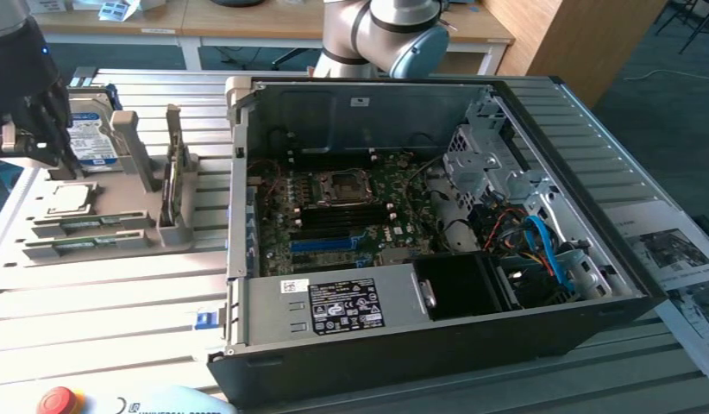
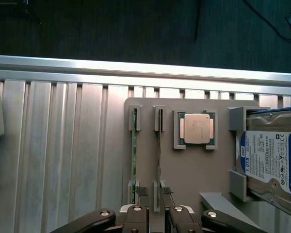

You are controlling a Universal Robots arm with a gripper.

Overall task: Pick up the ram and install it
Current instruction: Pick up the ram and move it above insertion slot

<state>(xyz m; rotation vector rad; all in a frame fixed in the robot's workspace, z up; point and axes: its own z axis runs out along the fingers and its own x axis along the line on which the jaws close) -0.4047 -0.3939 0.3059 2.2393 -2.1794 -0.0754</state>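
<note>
Gripper (image 2: 153, 194) jaws apart, gripping nothing; the ram (image 2: 159, 155) stands on edge in the grey holder (image 2: 194, 174); its long axis runs straight out from the fingertips, seemingly lined up with their gap; second stick (image 2: 133, 155) just beside.

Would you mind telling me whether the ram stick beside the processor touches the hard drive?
Apart. The wrist view shows the ram stick in its slot, with the processor and grey holder lying between it and the hard drive.
</note>
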